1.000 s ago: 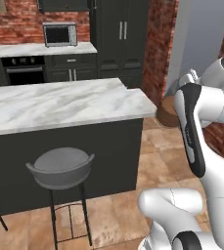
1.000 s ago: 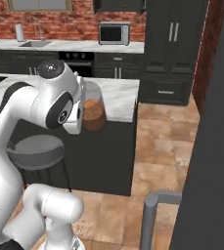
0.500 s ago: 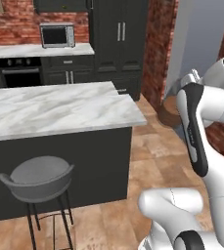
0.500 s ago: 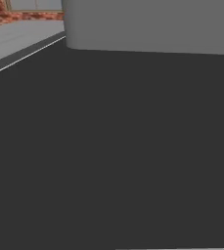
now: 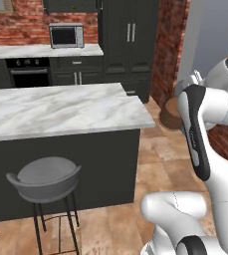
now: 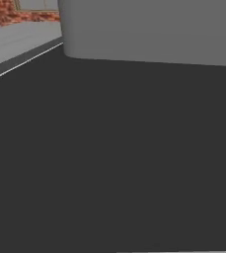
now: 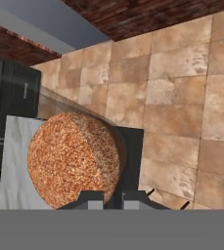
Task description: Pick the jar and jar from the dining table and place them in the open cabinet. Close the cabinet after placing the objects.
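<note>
The gripper [image 7: 112,199] is squeezed tight on the jar [image 7: 74,157] with the red-brown grainy filling. In the hand view the jar sits right above the two dark finger tips, and its round, speckled end faces the camera. Behind it you can see tan floor tiles [image 7: 182,97], a corner of white marble and a strip of brick wall. In the left base view the jar [image 5: 171,113] peeks out as a brown round shape just left of the white arm [image 5: 205,114], up in the air on the right side and off the far right end of the dining table [image 5: 60,107]. The table has a white marble top with grey lines and a dark base. A grey stool [image 5: 45,180] stands near its front side. Far back on the left, a steel microwave [image 5: 65,36] sits on another counter, and tall black doors with silver handles [image 5: 129,32] stand to its right. The right base view is mostly dark grey and flat, so I cannot tell what it looks at.
</note>
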You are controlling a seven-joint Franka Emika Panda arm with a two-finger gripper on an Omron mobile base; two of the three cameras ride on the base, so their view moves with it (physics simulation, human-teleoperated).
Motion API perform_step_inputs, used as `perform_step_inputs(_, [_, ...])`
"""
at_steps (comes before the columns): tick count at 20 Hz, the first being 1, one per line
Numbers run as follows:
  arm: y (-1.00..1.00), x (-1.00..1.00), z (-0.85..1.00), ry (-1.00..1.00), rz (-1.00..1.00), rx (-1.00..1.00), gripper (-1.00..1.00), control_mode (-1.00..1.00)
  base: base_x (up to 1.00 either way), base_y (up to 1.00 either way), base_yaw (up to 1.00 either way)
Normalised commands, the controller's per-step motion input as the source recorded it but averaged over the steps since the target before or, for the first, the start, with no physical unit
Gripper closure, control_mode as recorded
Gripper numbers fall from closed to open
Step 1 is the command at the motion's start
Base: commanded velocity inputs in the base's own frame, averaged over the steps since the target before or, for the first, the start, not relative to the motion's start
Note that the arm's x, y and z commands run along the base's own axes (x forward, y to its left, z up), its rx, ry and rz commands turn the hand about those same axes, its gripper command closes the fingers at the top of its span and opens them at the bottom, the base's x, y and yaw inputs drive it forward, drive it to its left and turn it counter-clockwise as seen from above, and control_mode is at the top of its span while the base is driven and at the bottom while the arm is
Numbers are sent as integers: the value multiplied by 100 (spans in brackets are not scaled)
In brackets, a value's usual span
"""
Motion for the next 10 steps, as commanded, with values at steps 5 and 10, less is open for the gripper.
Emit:
perform_step_inputs(5, [0,0,0,0,0,0,100,100,-29,67,-1])
perform_step_inputs(10, [0,0,0,0,0,0,100,100,3,93,-10])
